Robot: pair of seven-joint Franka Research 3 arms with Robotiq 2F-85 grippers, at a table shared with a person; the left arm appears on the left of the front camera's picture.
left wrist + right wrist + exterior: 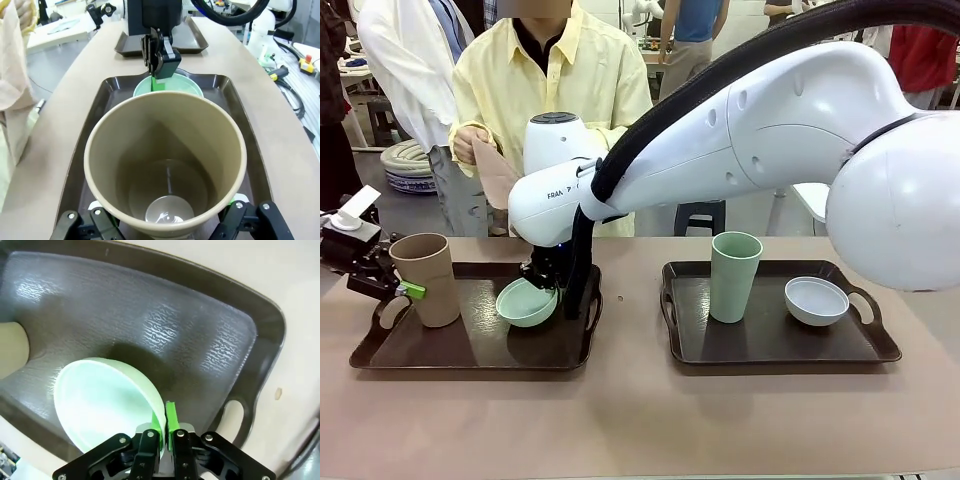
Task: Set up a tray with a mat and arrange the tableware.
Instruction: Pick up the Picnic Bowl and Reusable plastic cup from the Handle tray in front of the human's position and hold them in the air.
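The right arm reaches across the middle to the left tray, where the right gripper is clenched on the rim of the mint green bowl, one green pad on each side of the wall. The bowl hangs tilted, its open side turned towards the robot. Its lower edge is down by the tray floor, but contact cannot be judged.

On the same tray, at its left end, the tan cup stands upright. The left gripper sits around its middle. In the left wrist view its fingers straddle the cup's body, cut off by the bottom edge. Whether the pads press the cup or merely flank it cannot be told. In the front view one green pad shows at the cup's near side, and the other finger is hidden behind the cup.

The right tray carries the pale green cup, upright, and the greyish white bowl, a little apart to its right.

Across the table the person's hand grips a beige sheet, possibly the mat, partly hidden behind the white arm.
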